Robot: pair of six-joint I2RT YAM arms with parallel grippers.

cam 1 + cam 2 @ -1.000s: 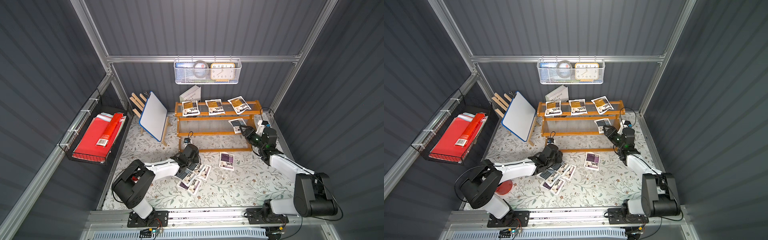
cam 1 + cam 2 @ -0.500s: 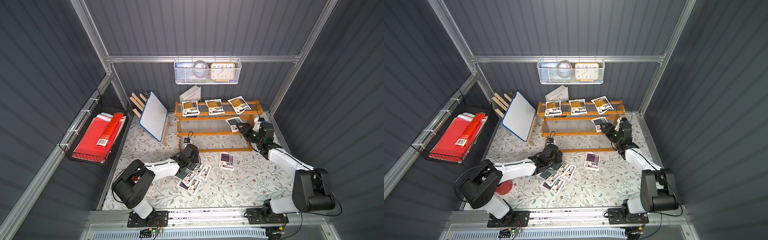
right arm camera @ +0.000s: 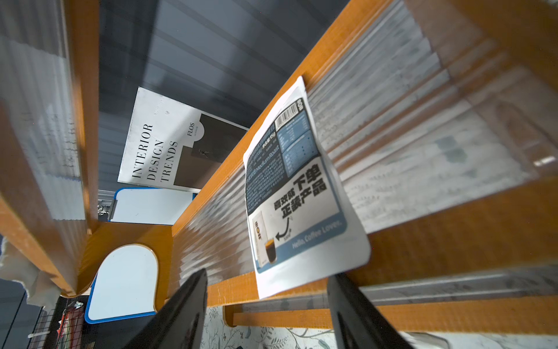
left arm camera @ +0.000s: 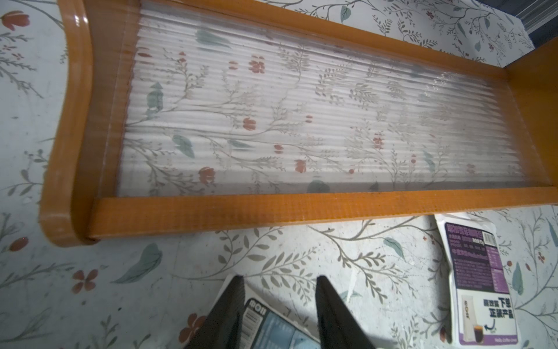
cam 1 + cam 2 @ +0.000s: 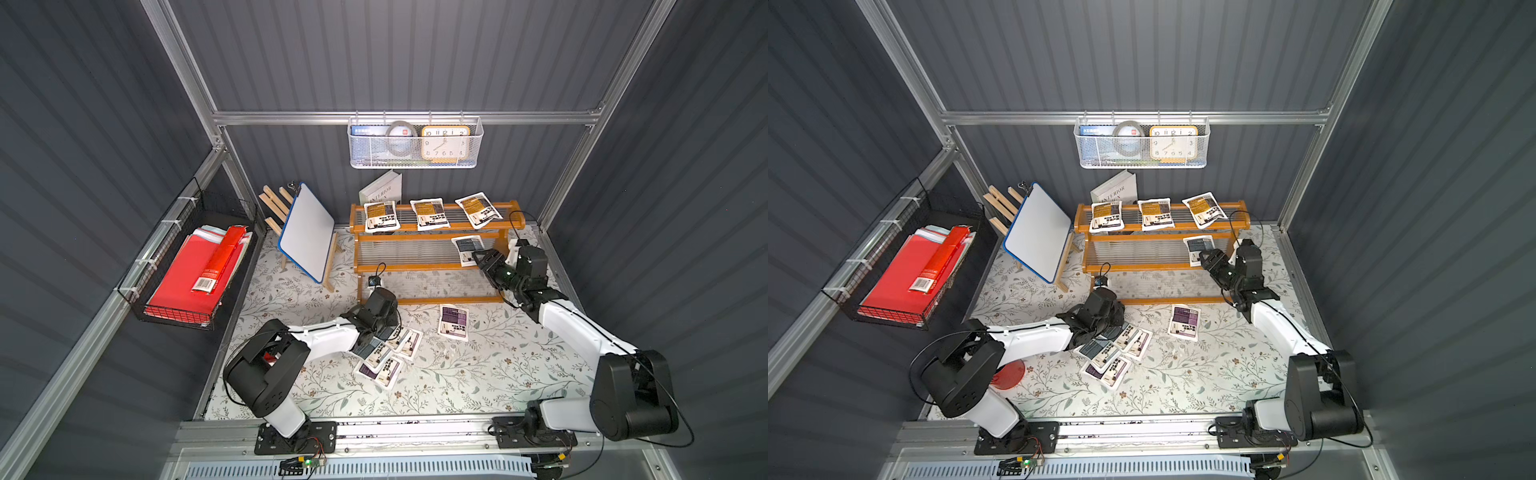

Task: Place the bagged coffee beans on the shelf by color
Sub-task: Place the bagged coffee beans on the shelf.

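Orange-brown wood frames the three-tier shelf (image 5: 415, 268), whose clear ribbed slats stand against the back wall on a floral tabletop (image 5: 478, 374). The white-and-black left arm (image 5: 324, 332) and right arm (image 5: 569, 320) reach in from the near edge.

In both top views the top tier carries three mustard-yellow pouches (image 5: 429, 214) side by side, so that colour looks finished. The middle tier holds one blue-grey pouch (image 5: 467, 249) at its right end, slightly askew, with its near edge hanging over the front rail. The rest of that tier is bare and the bottom tier is empty.

On the tabletop just in front of the shelf lies a lone purple pouch (image 5: 453, 322). Near it is a loose overlapping pile (image 5: 386, 353) of about four more pouches, blue-grey and purple. By that count four of nine are shelved and five are left.

The right gripper (image 3: 267, 275) hovers just in front of the shelved pouch with its fingers well apart, gripping nothing. The pouch rests on the slats by itself. The left gripper (image 4: 279, 279) is low over the pile, fingers apart, with a second blue-grey pouch (image 4: 271, 329) lying flat beneath them. It does not look clamped.
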